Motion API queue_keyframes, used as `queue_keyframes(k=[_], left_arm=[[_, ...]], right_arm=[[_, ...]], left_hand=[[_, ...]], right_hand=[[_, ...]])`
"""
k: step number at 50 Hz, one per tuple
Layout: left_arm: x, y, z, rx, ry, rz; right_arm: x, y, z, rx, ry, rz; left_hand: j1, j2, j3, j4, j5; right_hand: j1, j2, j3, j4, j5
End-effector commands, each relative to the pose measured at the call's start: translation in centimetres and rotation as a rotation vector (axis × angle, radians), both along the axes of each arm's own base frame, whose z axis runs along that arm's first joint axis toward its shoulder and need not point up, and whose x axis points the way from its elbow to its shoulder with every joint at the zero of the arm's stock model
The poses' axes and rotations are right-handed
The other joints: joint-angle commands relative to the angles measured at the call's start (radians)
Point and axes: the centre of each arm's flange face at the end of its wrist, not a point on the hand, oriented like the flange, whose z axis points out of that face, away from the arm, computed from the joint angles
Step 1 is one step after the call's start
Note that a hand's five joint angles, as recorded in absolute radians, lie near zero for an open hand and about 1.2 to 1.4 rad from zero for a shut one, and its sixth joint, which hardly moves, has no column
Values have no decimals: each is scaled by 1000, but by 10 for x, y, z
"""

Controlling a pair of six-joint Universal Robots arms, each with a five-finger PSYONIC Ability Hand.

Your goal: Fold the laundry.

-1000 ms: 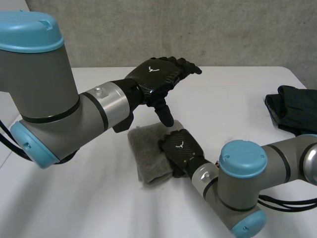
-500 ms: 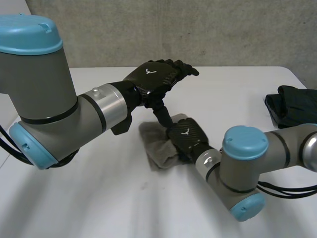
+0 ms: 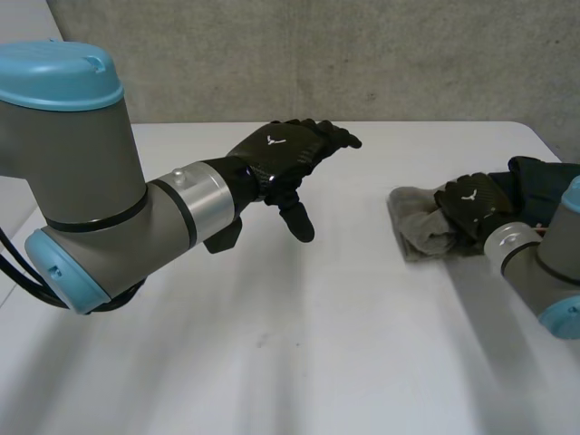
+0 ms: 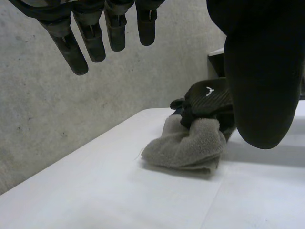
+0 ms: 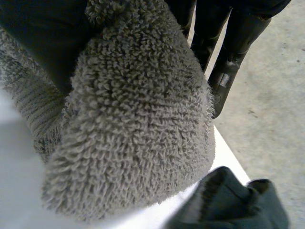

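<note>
A folded grey towel (image 3: pixel 417 227) lies on the white table (image 3: pixel 299 344) at the right, its far end against a dark garment (image 3: pixel 546 192). My right hand (image 3: pixel 469 205) is shut on the towel's right end, fingers curled into the terry. In the right wrist view the towel (image 5: pixel 133 119) bulges under that hand (image 5: pixel 236 43), with the dark garment (image 5: pixel 228 205) just beyond. My left hand (image 3: pixel 288 152) hovers open above the table's middle, fingers straight, thumb hanging down, touching nothing. From the left wrist, the left hand (image 4: pixel 78 45) looks toward the towel (image 4: pixel 183 148) and the right hand (image 4: pixel 209 98) on it.
The dark garment is bunched at the table's right edge. A grey concrete wall (image 3: pixel 362 54) runs behind the table's far edge. The left arm's bulky elbow (image 3: pixel 82 181) stands over the table's left side.
My right hand has closed on the grey towel and pulled it from the middle of the table to the right, beside the dark garment. The left hand has hardly moved.
</note>
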Motion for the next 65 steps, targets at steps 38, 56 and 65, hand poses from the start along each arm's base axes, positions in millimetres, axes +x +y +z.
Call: queue_keyframes(k=[38, 56, 65], left_arm=[[6, -11, -23, 28, -17, 58], [7, -12, -17, 11, -7, 64], [13, -11, 3, -13, 34, 98]], right_arm=[[-187, -133, 12, -118, -133, -163], [-222, -117, 43, -122, -74, -231], [-232, -103, 138, -288, -27, -474]], left_hand=[[2, -14, -21, -15, -33], [-1, -17, -24, -18, -36], [-7, -23, -29, -23, -42]], right_hand=[[510, 239, 282, 219, 328], [-712, -983, -940, -1002, -894], [-712, -983, -940, -1002, -894]])
